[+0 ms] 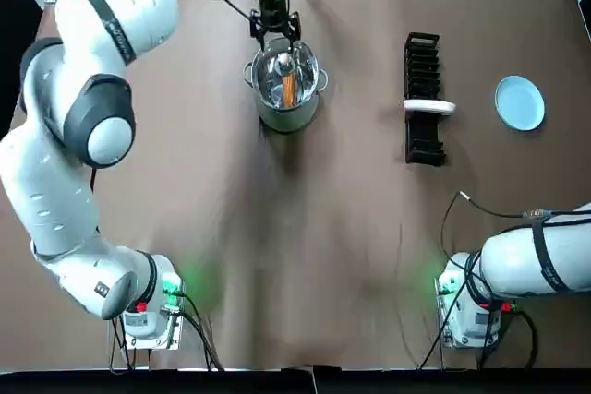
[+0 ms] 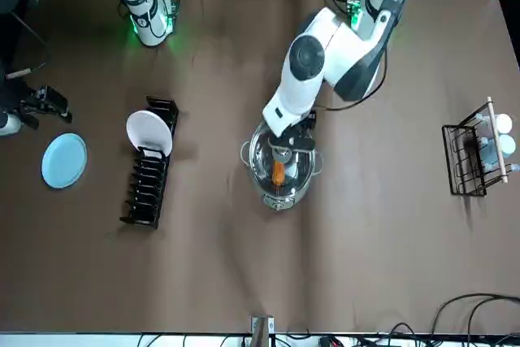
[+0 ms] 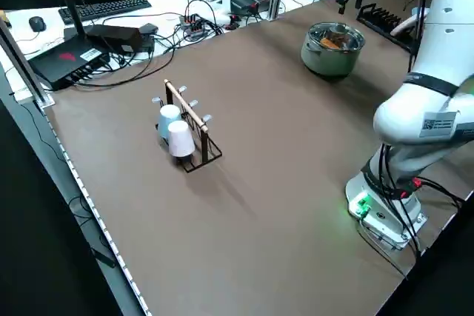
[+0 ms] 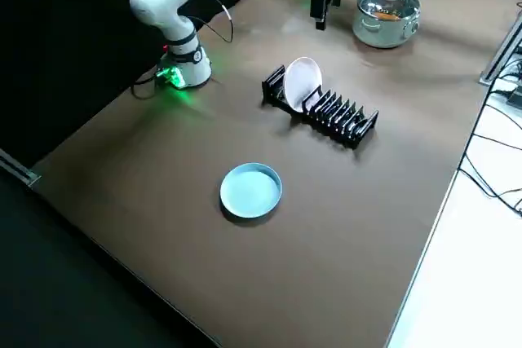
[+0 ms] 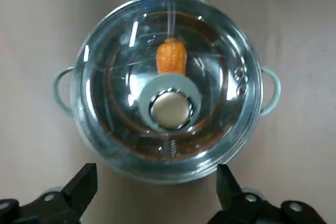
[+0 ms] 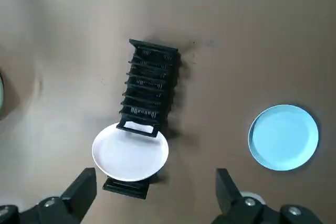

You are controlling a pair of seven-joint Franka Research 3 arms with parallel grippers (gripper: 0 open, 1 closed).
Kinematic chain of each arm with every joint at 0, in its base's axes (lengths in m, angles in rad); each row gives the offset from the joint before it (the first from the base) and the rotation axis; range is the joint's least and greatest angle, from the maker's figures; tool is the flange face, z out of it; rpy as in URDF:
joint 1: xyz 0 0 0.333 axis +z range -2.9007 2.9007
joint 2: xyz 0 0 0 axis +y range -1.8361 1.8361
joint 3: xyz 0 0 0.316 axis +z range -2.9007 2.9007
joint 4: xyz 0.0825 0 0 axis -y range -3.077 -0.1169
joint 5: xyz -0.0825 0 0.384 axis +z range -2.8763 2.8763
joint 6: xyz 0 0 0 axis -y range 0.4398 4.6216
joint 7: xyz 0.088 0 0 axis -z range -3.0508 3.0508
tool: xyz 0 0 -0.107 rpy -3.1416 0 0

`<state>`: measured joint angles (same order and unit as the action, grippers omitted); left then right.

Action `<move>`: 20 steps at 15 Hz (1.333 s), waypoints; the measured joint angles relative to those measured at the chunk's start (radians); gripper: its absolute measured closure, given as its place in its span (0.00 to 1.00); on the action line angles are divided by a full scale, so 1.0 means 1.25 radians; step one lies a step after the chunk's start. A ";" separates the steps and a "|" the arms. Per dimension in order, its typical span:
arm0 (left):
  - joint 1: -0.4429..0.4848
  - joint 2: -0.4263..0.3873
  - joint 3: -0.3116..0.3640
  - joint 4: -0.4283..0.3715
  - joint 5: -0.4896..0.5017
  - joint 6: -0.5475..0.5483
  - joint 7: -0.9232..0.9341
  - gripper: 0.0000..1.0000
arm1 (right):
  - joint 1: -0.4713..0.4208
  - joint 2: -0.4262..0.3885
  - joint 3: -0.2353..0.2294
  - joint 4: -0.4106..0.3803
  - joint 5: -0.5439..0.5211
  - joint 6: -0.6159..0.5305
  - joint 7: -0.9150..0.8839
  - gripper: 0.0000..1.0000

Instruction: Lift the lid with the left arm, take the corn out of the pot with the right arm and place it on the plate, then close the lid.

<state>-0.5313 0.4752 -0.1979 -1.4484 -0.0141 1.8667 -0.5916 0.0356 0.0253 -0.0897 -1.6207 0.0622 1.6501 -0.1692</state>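
The left gripper hangs over the shiny steel pot, jaws spread wide and empty. It looks lined up to drop onto the round metal knob of the domed glass lid. The orange corn lies inside, under that lid. The right gripper waits high over the black rack, jaws released, near the flat blue plate.

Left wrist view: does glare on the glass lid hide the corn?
Left wrist view: white glare streaks cross the lid, but the corn shows clearly beside the knob. Top view: reflections leave only an orange strip of it.
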 joint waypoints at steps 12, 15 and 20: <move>-0.018 0.090 0.004 0.002 0.000 0.124 -0.003 0.01 | 0.002 0.004 0.003 -0.011 0.000 -0.039 0.003 0.00; -0.017 0.091 0.008 0.002 0.001 0.125 -0.003 0.10 | 0.012 0.005 0.007 -0.011 0.001 -0.040 0.004 0.00; -0.017 0.093 0.017 0.002 0.002 0.129 -0.003 0.22 | 0.015 0.024 0.008 -0.015 0.036 -0.052 0.001 0.00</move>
<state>-0.5528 0.5918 -0.1762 -1.4457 -0.0110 2.0280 -0.5948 0.0548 0.0549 -0.0799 -1.6394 0.1077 1.5846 -0.1685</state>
